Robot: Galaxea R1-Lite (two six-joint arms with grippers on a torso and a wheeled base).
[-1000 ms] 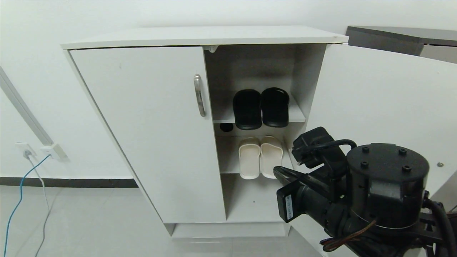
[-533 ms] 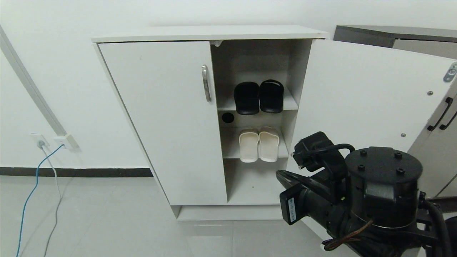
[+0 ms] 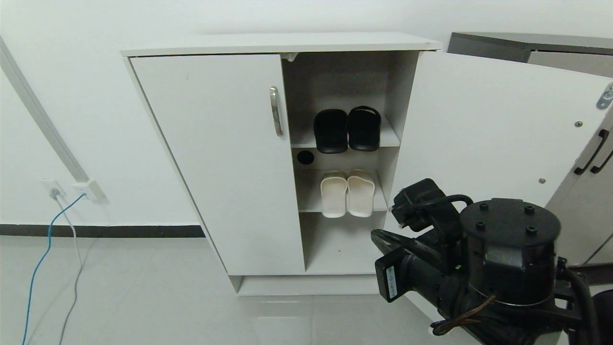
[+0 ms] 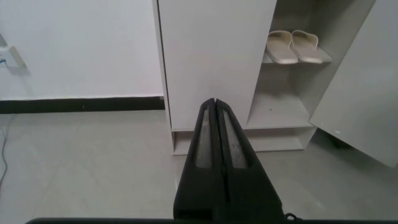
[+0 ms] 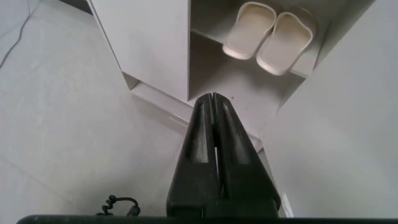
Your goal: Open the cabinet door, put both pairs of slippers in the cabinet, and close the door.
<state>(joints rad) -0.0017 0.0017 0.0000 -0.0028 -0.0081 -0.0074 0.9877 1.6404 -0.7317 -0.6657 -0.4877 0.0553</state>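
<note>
The white cabinet (image 3: 282, 43) has its left door (image 3: 225, 158) closed and its right door (image 3: 479, 124) swung wide open. A pair of black slippers (image 3: 347, 129) lies on the upper shelf. A pair of white slippers (image 3: 347, 194) (image 4: 292, 46) (image 5: 267, 37) lies on the middle shelf. My right arm (image 3: 479, 258) hangs low in front of the open door. Its gripper (image 5: 213, 96) is shut and empty, pointing at the cabinet's bottom compartment. My left gripper (image 4: 214, 102) is shut and empty too, above the floor in front of the closed door.
A grey cabinet with black handles (image 3: 591, 153) stands right behind the open door. A wall socket with cables (image 3: 52, 191) sits low on the left wall. Light tiled floor (image 3: 143, 297) stretches in front of the cabinet. The bottom compartment (image 3: 337, 244) holds nothing.
The whole head view has shifted and pulled back from the cabinet, so the camera moved. Slippers and doors stand as before, and the right arm has barely moved.
</note>
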